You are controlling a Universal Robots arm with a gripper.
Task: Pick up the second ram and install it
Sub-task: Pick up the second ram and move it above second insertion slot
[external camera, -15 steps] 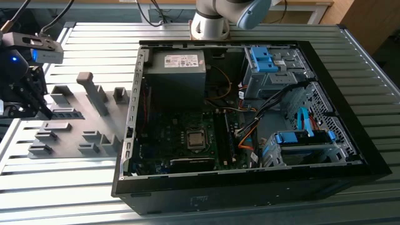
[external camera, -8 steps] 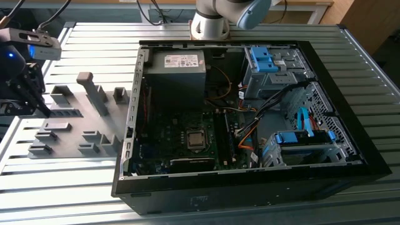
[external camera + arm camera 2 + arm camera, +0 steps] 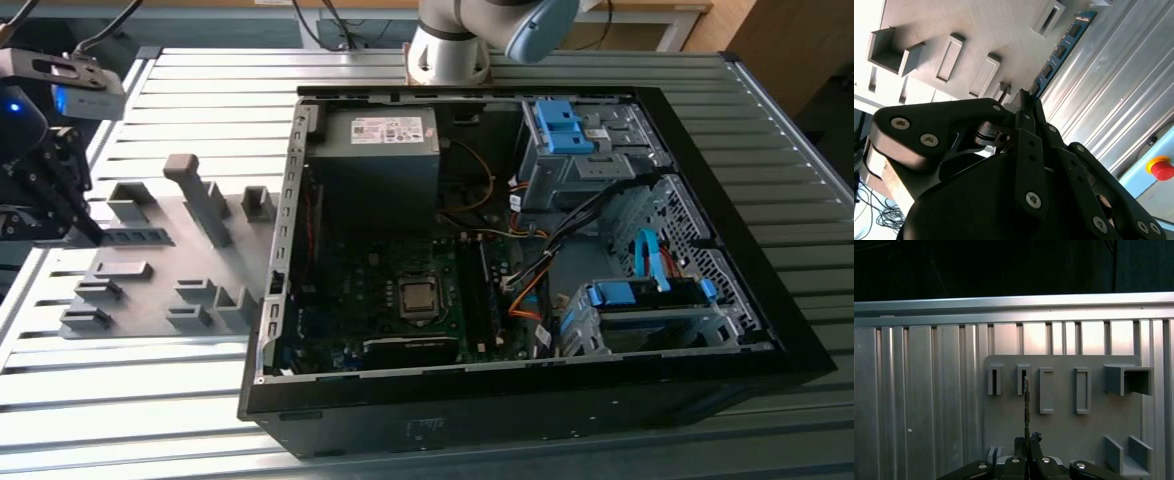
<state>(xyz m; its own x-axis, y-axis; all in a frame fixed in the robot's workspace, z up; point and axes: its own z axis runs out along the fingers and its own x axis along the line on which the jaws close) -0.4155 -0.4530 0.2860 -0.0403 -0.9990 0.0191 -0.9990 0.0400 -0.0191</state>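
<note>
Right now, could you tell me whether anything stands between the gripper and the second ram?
Nothing visible does: the gripper sits at one end of the second ram, held in its closed fingers above the grey holder plate.

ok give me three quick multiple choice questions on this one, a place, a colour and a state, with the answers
1. Where is the second ram?
A. above the grey holder plate, beside the computer case
B. seated in a motherboard slot
C. on top of the power supply

2. What colour are the drive-bay clips inside the case?
A. red
B. blue
C. yellow

3. What is the gripper doing?
A. hanging wide open above the case
B. holding one of the clips
C. shut on the end of the ram

Answers:
1 A: in the second wrist view the stick is held above the plate's edge, outside the case.
2 B: the exterior view shows them bright blue against the grey metal bays.
3 C: in the first wrist view the thin stick runs straight out from between the closed fingertips.
</note>
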